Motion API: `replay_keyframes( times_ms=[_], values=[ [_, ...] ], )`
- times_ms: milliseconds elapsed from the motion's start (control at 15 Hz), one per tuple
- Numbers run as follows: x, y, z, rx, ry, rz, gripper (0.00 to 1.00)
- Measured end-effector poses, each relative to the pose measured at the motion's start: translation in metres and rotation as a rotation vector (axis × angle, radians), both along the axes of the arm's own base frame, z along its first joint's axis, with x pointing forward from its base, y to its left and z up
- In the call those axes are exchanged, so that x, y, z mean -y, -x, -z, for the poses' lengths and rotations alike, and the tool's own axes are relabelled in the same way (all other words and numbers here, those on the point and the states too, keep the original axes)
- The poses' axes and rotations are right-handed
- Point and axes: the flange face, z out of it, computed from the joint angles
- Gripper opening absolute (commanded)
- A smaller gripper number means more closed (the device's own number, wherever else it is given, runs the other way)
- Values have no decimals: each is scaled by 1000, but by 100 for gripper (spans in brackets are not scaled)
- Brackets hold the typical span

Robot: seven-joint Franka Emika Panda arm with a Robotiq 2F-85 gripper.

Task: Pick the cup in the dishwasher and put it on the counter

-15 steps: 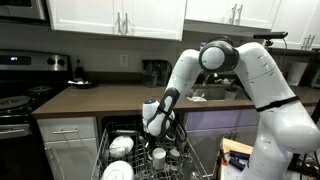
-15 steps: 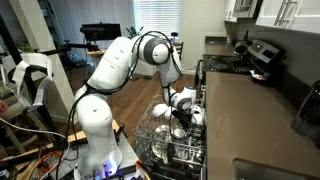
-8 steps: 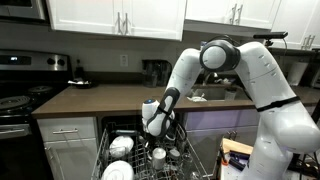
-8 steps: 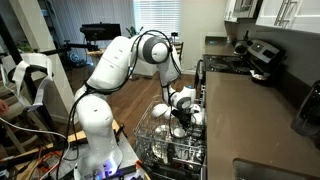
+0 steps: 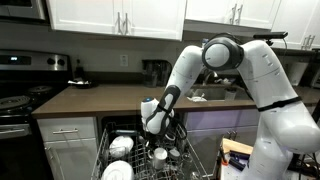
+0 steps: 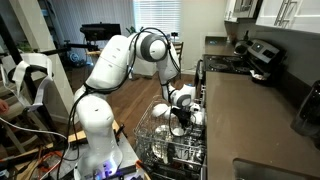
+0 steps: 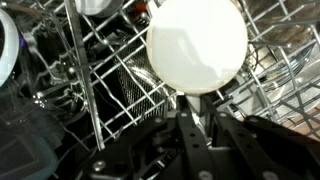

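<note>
Down in the built-in dishwasher (image 5: 108,128) with its dark interior, the black two-finger gripper (image 7: 196,100) is pinched tight on the handle of the small round white ceramic cup (image 7: 197,45). The cup sits in the grey wire rack (image 7: 110,95), with tines crowding it on both sides. Only the wrist view shows that hold. In both exterior views the gripper (image 5: 158,132) (image 6: 180,118) hangs low among the tines, with white bowls (image 5: 120,146) just beside it and open air above. There the cup cannot be told from the other dishes. The long dark brown counter (image 5: 100,98) (image 6: 250,115) runs along the rack's edge, higher than the gripper.
</note>
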Motion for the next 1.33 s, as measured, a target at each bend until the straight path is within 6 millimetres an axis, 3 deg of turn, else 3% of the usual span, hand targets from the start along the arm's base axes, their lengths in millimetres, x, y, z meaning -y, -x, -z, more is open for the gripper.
replay_keyframes(
  times_ms=[467, 1333],
  values=[
    [-10, 3, -31, -87, 5, -9, 6],
    [-11, 4, -54, -130, 6, -5, 6]
  ],
)
